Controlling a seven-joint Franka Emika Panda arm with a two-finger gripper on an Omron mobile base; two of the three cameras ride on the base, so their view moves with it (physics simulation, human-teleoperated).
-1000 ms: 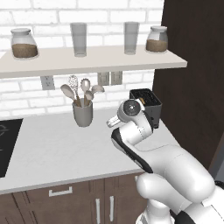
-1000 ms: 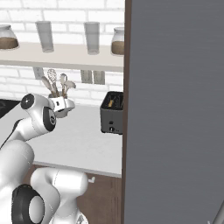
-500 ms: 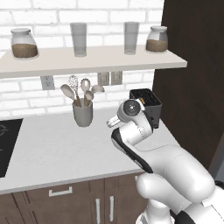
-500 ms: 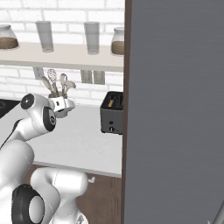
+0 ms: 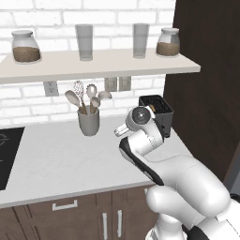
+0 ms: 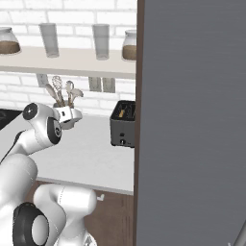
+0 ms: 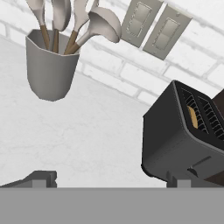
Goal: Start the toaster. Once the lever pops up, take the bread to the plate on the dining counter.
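The black toaster (image 5: 158, 114) stands on the white wall counter (image 5: 56, 164) at its right end, next to a tall dark panel. In the hand view the toaster (image 7: 181, 142) is at the lower right, and a tan slice of bread (image 7: 192, 117) sits down in one of its top slots. My gripper (image 7: 109, 181) is open, with nothing between its fingertips (image 7: 43, 177). It hovers above the counter, left of the toaster and apart from it. From the right base view the hand (image 6: 71, 116) points toward the back wall. The plate and the dining counter are out of view.
A grey utensil cup (image 5: 88, 123) with spoons and a whisk stands left of the toaster by the brick wall. Above it, a shelf (image 5: 98, 68) carries jars and glasses. The tall dark panel (image 6: 192, 120) walls off the right. A black cooktop (image 5: 7, 157) lies at far left.
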